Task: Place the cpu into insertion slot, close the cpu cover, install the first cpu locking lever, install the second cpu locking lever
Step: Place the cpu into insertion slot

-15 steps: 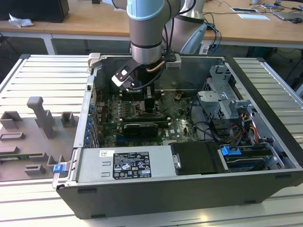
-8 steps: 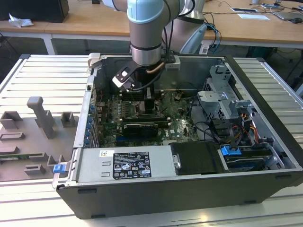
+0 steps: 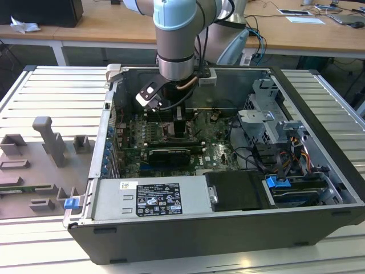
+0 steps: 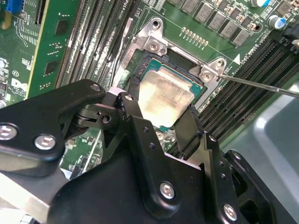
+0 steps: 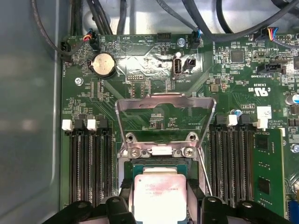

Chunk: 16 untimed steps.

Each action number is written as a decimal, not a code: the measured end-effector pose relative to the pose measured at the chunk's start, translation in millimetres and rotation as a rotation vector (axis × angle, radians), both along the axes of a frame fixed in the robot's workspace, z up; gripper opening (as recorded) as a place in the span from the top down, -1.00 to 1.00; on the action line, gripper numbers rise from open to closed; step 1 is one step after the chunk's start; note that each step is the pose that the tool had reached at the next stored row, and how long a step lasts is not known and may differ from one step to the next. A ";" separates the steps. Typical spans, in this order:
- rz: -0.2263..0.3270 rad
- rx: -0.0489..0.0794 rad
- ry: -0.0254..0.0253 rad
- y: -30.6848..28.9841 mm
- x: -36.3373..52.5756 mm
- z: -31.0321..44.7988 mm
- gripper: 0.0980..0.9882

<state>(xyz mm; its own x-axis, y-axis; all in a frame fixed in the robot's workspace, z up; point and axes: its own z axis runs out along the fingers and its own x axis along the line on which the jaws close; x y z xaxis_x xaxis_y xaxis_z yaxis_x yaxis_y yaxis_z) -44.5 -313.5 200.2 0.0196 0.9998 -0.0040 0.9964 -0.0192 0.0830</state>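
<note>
Chip (image 4: 164,97) pinched in the gripper (image 4: 161,107), pale metal top up, one black finger (image 4: 187,133) pressed to each of two opposite edges. Looked clamped on it rather than spread, no gap visible at either edge in both wrist views. Lay straight below the wrist, with no sideways offset between gripper and load. Sat directly over the slot (image 4: 161,59), green border inside the dark rim on the sides in sight. Could not tell whether already bedded flat or hovering just clear. Square, so no long axis to speak of. Edges seemingly parallel to the rim, judging by the first wrist view.

Cover (image 5: 164,97) tilted up on its hinge at the slot's edge farthest from the gripper body, cut-out frame leaning back over the green board (image 5: 154,60), well clear of the chip. Thin wire lever (image 4: 261,87) swung out beside the slot, apparently unlatched. Long black memory slots (image 5: 88,163) flanking on two sides, near the fingers but untouched.

From the exterior view, arm (image 3: 177,51) reaching down into the open computer case (image 3: 171,228) on the ribbed counter (image 3: 51,91), gripper low over the middle of the board. Judged mid-placement: chip at the slot, cover not yet shut, levers not yet set.
</note>
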 end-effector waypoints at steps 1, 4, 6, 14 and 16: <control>0.000 -0.002 0.0001 0.0 0.0 -0.3 0.00; 0.000 -0.003 0.0000 0.0 0.1 -1.9 0.00; 0.000 -0.004 0.0002 -0.1 0.0 -2.1 0.00; 0.000 -0.004 0.0001 0.0 0.0 -2.3 -0.16; 0.000 -0.004 0.0001 0.0 0.1 -2.3 -0.16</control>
<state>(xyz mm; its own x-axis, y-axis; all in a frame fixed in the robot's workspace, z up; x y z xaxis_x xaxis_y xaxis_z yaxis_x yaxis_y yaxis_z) -44.5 -313.5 197.9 0.0197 0.9998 -0.0078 0.9964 -0.0190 0.0830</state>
